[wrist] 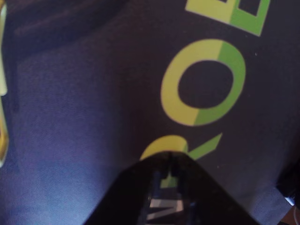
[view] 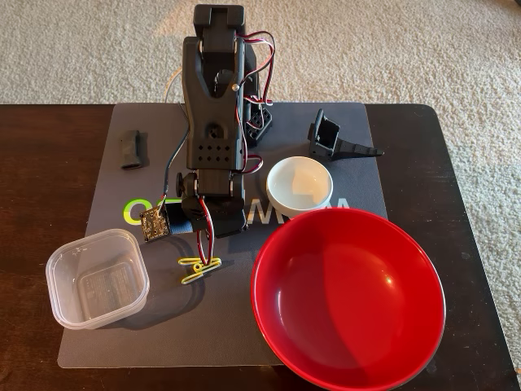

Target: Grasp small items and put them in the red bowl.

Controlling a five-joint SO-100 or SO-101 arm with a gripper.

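The arm was folded low over the dark mat (view: 114,342) on the tabletop (view: 41,163), its tool (view: 213,232) pointing down just above the mat; in the wrist view the tool (wrist: 171,157) showed its two black tips meeting in a point with no gap and nothing between them, so it looked clenched on nothing, poised over the mat's yellow-green lettering (wrist: 201,82). The yellow wire clip (view: 199,270) lay just in front of the tool, apart from it; the clear square tub (view: 98,278) sat in front and to its left in the fixed view; the small white bowl (view: 299,183) stood near on the right, touching or nearly touching the rim of the red bowl (view: 348,297), which looked empty; the black wedge-shaped holder (view: 334,138) stood behind the white bowl; the short black curved piece (view: 133,150) lay well off behind and left.
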